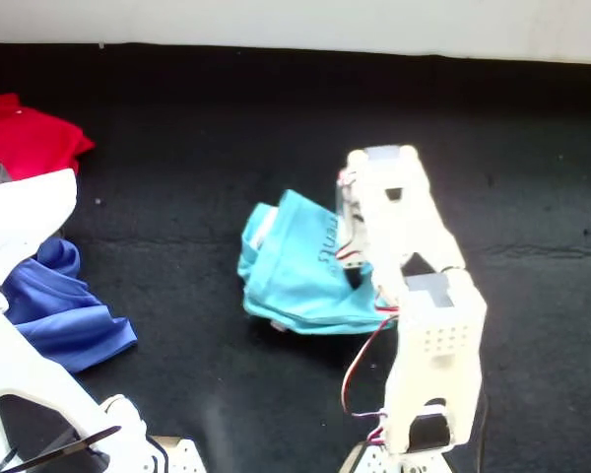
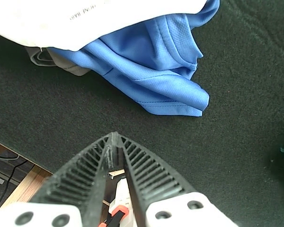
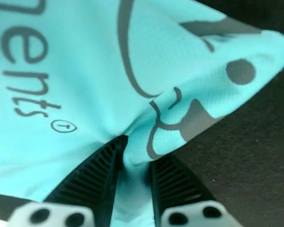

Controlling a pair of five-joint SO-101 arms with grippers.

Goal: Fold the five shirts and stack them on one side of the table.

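A crumpled turquoise shirt with grey print lies mid-table. My right gripper is shut on a fold of the turquoise shirt, lifting its edge; in the high view the right arm stands over the shirt's right side. A blue shirt lies bunched at the left, under a white shirt, with a red shirt behind them. My left gripper hangs shut and empty above bare mat near the table's front edge, short of the blue shirt and white shirt.
A black mat covers the table, with a pale wall behind it. A grey garment peeks from under the blue shirt. The table's front edge shows with wood floor and cables below. Open mat lies at the back and right.
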